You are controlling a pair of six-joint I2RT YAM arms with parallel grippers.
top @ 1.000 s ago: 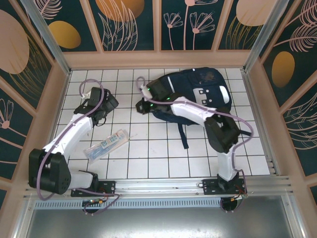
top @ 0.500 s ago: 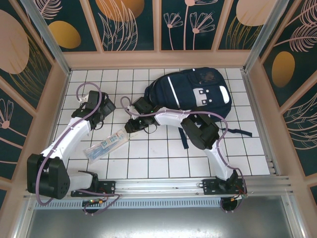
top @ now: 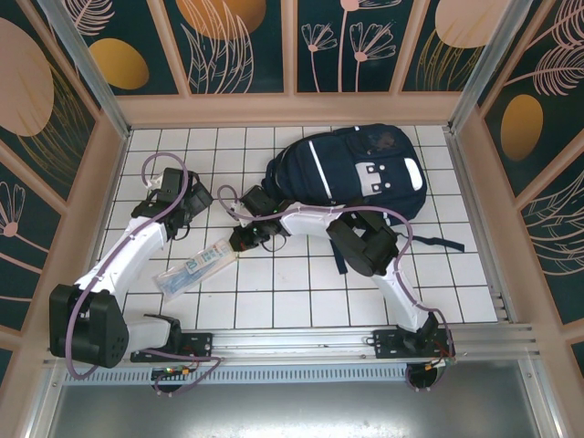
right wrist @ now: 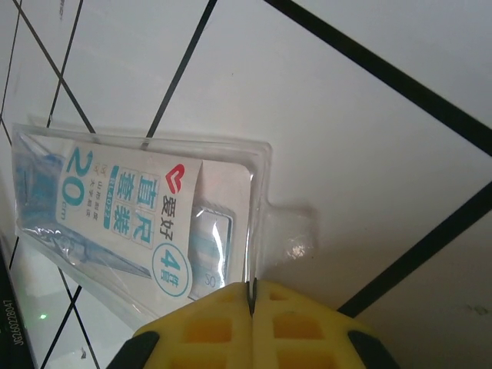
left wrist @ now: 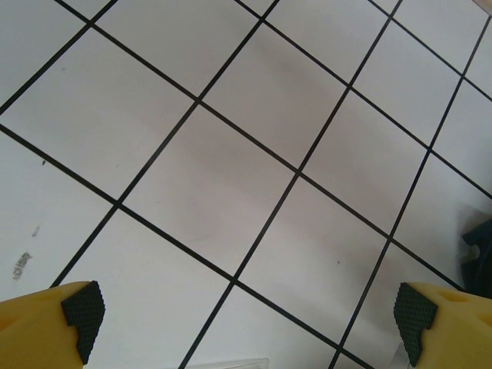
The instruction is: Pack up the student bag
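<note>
The student bag [top: 351,169], a large navy backpack with white stripes and grey patches, lies flat at the back right of the tiled floor. A clear plastic ruler pack [top: 196,265] with blue print lies left of centre. My right gripper [top: 243,239] is low at the pack's right end. In the right wrist view its yellow fingers [right wrist: 251,296] are pressed together on the thin edge of the ruler pack [right wrist: 131,223], beside its hang tab. My left gripper [top: 182,219] hovers above bare tiles left of the bag, jaws wide open [left wrist: 246,323] with nothing between them.
The bag's dark straps [top: 429,242] trail over the tiles to the right, under the right arm. Beige walls [top: 100,182] fence the white tiled floor on three sides. A metal rail [top: 301,342] runs along the near edge.
My right gripper swung from the bag's left edge down and left to the ruler pack's end and closed on its edge. The left arm barely moved.
</note>
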